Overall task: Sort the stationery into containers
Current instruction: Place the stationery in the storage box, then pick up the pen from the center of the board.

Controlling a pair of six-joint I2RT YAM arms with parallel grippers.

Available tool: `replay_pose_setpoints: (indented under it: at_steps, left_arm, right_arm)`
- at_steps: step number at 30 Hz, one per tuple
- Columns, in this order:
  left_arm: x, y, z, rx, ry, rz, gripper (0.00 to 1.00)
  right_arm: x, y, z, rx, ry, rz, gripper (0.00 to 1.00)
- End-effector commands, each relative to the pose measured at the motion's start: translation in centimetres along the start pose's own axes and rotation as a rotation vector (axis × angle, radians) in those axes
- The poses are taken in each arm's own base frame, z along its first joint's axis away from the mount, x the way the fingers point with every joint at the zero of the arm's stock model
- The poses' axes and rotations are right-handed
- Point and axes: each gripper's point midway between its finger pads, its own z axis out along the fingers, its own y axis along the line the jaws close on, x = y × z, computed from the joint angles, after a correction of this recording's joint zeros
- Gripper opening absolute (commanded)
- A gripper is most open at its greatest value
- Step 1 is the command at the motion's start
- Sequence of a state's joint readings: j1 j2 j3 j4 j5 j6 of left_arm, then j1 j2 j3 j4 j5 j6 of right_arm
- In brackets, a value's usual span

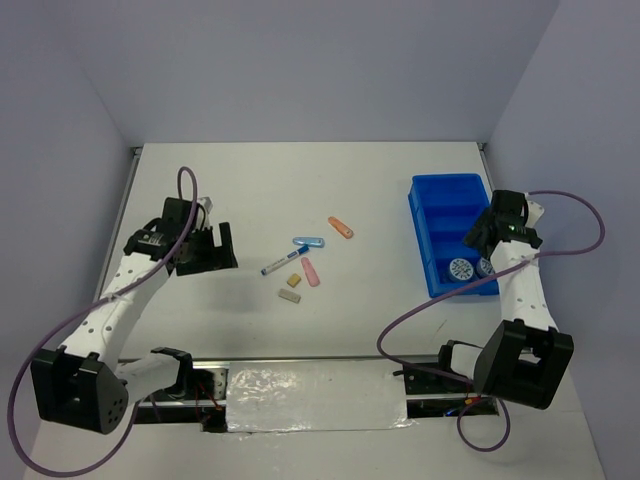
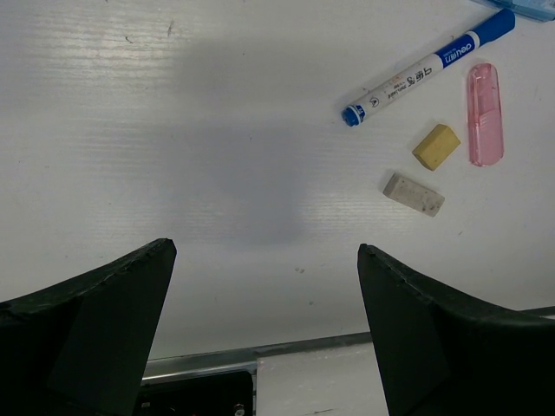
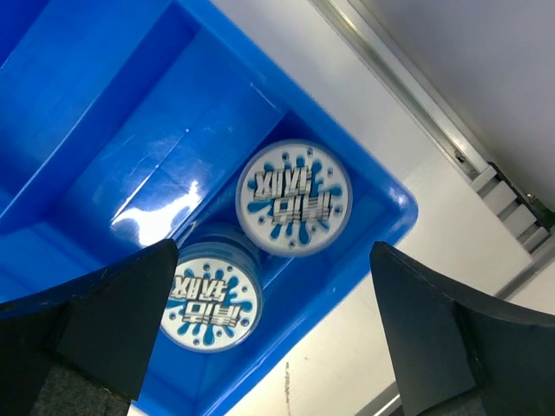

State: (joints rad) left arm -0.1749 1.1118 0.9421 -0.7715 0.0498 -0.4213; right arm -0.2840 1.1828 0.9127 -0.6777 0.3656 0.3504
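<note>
Top external: discs (image 1: 468,268) sat in tray (image 1: 445,200), nearest compartment, done. Unsorted on table (image 1: 250,190) lay marker (image 1: 279,265), clip (image 1: 309,243), sticks (image 1: 340,228), erasers (image 1: 289,296). Both jaws stood wide, empty: left gripper (image 2: 264,250) near marker, right gripper (image 3: 273,250) over discs.

Tray (image 3: 95,113): glossy blue plastic, smooth, bright reflections.
Table (image 2: 217,130): matt white, fine ribbed lines.
Pink stick (image 2: 484,113): translucent, shiny plastic.
Eraser blocks (image 2: 414,193): matt, slightly rough.
Tape strip (image 1: 315,398): wrinkled silver foil.
</note>
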Motion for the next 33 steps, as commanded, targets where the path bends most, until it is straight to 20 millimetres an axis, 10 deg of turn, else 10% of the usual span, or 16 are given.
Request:
replay_pose_setpoints:
  at_steps: [1, 6, 10, 13, 21, 25, 33]
  left_arm:
    - [-1.4, -0.7, 0.2, 0.02, -0.037, 0.013, 0.99]
    - [-2.0, -0.4, 0.2, -0.008, -0.043, 0.005, 0.99]
    - [-2.4, -0.2, 0.3, -0.029, -0.044, -0.015, 0.99]
    - [-3.0, -0.6, 0.1, -0.03, -0.04, -0.041, 0.99]
    - [-3.9, -0.7, -1.1, -0.039, -0.066, -0.059, 1.0]
    - [-3.8, 0.6, -1.1, -0.1, -0.087, -0.04, 0.99]
    - [-3.0, 2.1, -0.4, -0.166, -0.062, -0.012, 0.99]
  right_arm:
    - [-3.0, 0.1, -1.3, 0.017, -0.066, 0.028, 1.0]
    - [-6.1, 2.6, -5.1, -0.126, -0.124, 0.003, 1.0]
    - [-4.9, 14.7, -12.4, -0.613, -0.225, -0.282, 1.0]
    - [-2.0, 19.5, -13.6, -0.717, -0.185, -0.436, 0.98]
    - [9.4, 31.2, -10.4, -0.737, -0.022, -0.885, 0.79]
    - [11.0, 35.9, -9.0, -0.687, -0.025, -0.997, 0.71]
    - [15.3, 39.5, -4.6, -0.68, 0.072, -1.057, 0.68]
